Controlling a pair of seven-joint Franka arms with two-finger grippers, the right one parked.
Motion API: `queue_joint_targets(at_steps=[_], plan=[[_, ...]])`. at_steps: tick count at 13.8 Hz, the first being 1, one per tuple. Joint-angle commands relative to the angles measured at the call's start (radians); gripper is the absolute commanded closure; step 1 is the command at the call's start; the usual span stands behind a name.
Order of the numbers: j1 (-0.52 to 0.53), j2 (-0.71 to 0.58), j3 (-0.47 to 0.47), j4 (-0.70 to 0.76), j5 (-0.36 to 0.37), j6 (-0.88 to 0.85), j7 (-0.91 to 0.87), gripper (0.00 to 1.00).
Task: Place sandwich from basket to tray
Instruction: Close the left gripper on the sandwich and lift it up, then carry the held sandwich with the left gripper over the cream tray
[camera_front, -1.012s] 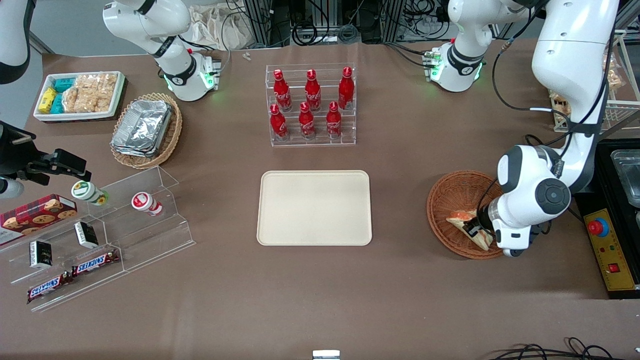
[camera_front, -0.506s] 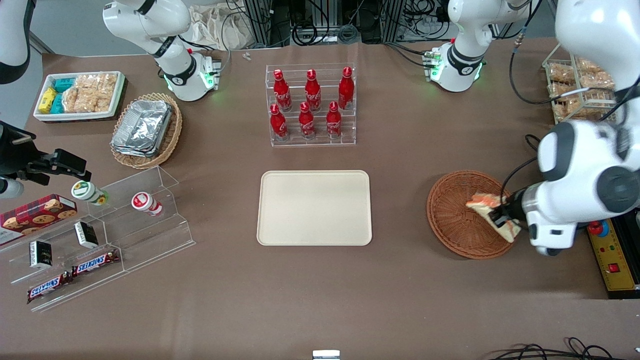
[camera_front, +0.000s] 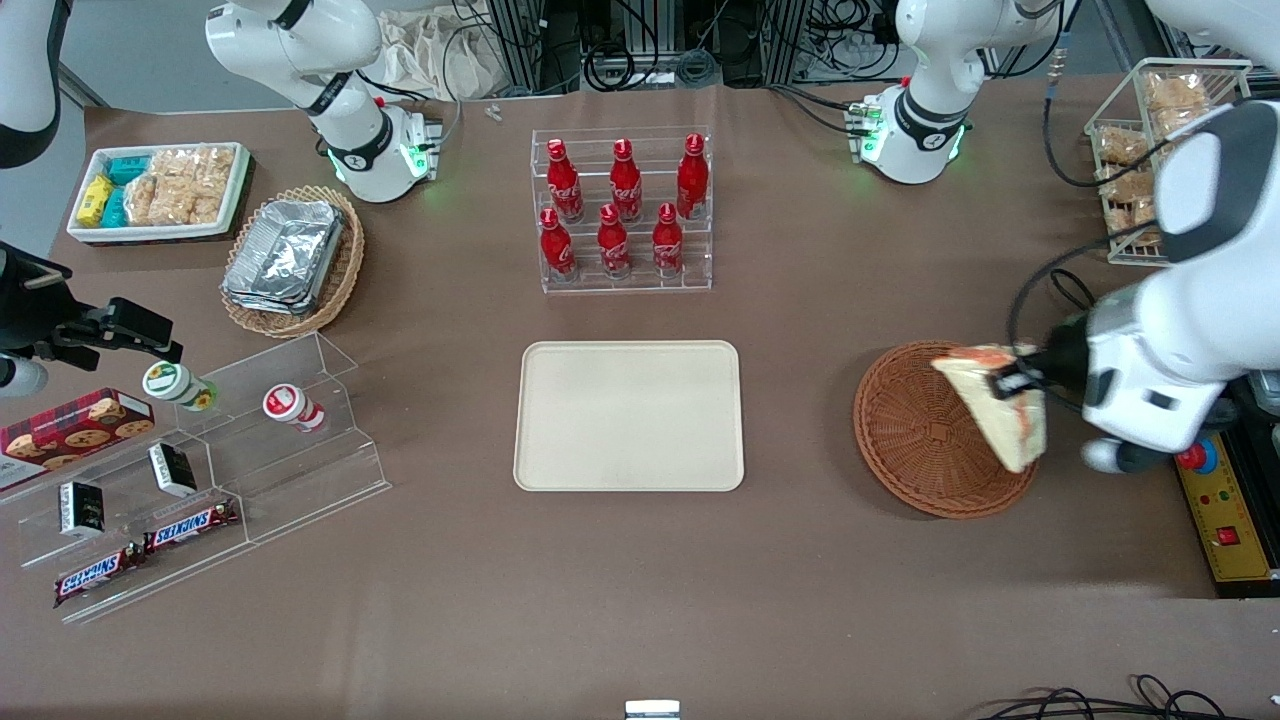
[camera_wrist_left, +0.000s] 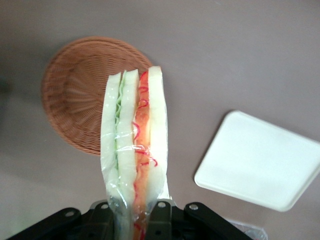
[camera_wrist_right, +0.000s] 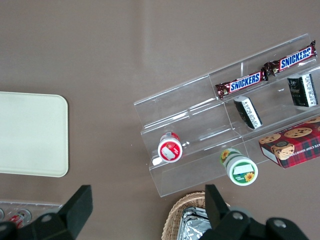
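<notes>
- While the gripper (camera_front: 1010, 383) jaws stay clamped on the sandwich (camera_front: 998, 403), raised above the basket (camera_front: 925, 440), keep height.
- Carry it level across the counter (camera_front: 800, 330) to the tray (camera_front: 629, 415), then lower flat.

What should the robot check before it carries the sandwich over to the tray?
1. Claw shut on the sandwich: ok, gripped at one end.
2. Sandwich lifted out of the basket: ok, the left wrist view shows it held above the weave.
3. Sandwich wrapping intact: ok, clear film covers the layers.
4. Tray bare for the drop: ok.
5. Table between basket and tray bare: ok.
6. Grip firm enough for the trip: cannot tell.
</notes>
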Motion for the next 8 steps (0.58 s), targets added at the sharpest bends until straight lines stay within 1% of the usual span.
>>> queue_joint_targets(at_steps=[1,3,5,8], plan=[[-0.118,0.076,-0.025,0.036,0.054,0.039,0.017,1.0],[-0.204,0.143,-0.025,0.025,0.082,0.088,0.003,1.0],[-0.292,0.24,-0.022,0.025,0.094,0.211,-0.013,1.0],[-0.358,0.338,-0.02,-0.007,0.146,0.344,-0.053,1.0]])
